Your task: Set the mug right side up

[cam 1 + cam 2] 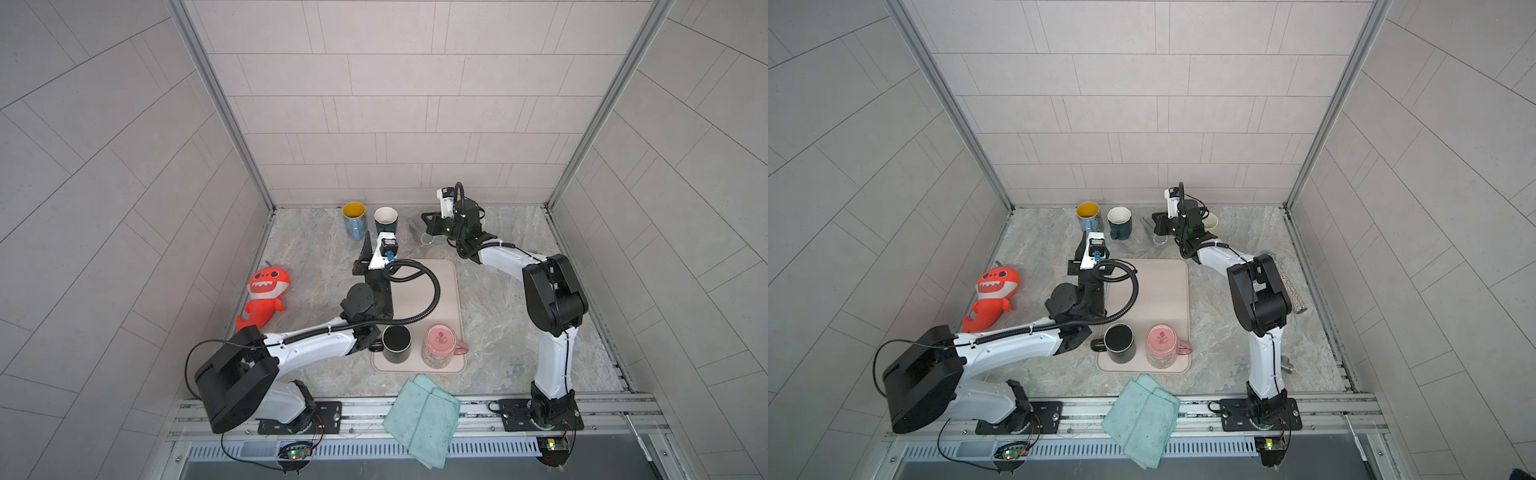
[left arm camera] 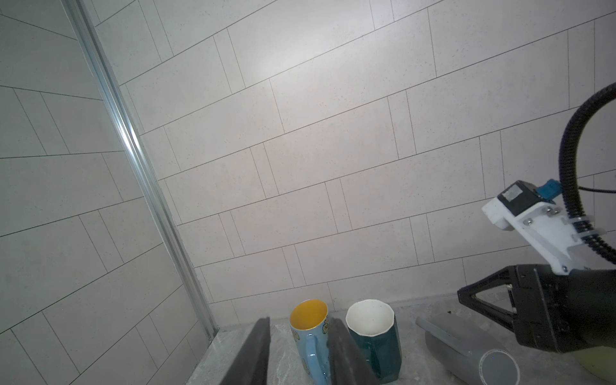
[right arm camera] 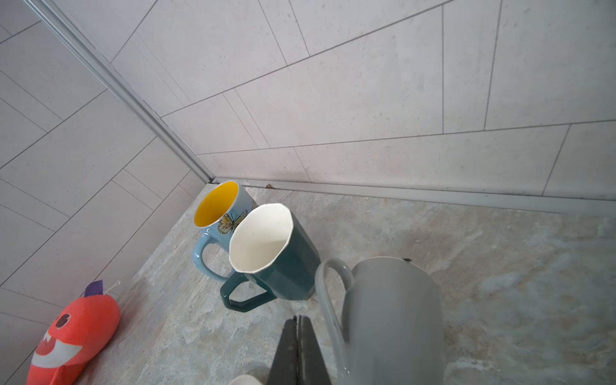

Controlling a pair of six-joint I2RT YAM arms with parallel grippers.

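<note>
folded teal cloth [image 1: 422, 415]: tabletop [image 1: 498, 332] front edge | left jaws: partly spread, empty | right jaws: pressed together, beside grey ceramic mug [image 3: 393, 320] on its side

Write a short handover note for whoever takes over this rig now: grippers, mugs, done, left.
Left gripper open, at the blue mug.
Right gripper shut, empty, beside the grey mug.
Done: blue mug and teal mug stand upright at the back.
Left: grey mug lies on its side; pink mug sits upside down on the mat.
</note>
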